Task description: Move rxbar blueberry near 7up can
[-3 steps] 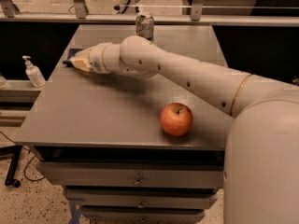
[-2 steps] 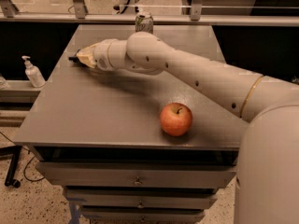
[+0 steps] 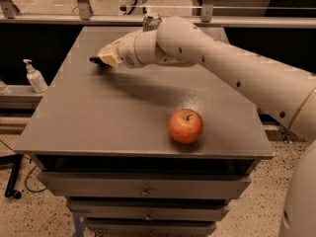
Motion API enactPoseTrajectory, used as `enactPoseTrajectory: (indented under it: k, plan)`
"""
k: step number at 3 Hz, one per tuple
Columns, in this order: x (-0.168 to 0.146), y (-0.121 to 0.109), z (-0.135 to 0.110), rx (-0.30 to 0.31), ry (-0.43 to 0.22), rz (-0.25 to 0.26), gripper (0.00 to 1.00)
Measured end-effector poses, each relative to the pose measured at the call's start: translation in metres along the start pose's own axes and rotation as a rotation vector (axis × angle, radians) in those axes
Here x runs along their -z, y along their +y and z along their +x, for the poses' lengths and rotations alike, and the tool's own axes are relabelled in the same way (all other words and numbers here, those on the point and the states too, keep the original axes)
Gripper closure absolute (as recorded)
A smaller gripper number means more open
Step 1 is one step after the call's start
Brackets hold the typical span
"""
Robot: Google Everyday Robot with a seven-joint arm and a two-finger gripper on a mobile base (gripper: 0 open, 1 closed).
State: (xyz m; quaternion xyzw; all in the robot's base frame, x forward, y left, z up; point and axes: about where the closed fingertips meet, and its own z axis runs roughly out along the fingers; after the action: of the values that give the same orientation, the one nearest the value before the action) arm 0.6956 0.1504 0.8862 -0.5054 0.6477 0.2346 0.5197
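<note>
Meanwhile, at the far left of the grey surface (image 3: 74, 127), the robot's gripper (image 3: 105, 58) holds the rxbar blueberry (image 3: 94, 59). Its jaws are narrowed on the bar's right end, and the dark tip juts left just above the top. The 7up can (image 3: 149, 20) stands at the far edge, half hidden behind the arm. Light, thin and slick, the wrapper would likely flex, so a pinch across its flat middle looks safest.
</note>
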Motion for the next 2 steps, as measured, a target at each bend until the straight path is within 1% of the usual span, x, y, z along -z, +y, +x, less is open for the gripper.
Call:
enactPoseTrajectory:
  k: [1,2]
  plan:
    - [0.035,-0.007,0.023,0.037,0.11,-0.012,1.0]
    - [0.072,-0.029,0.061,0.035,0.241,0.006,1.0]
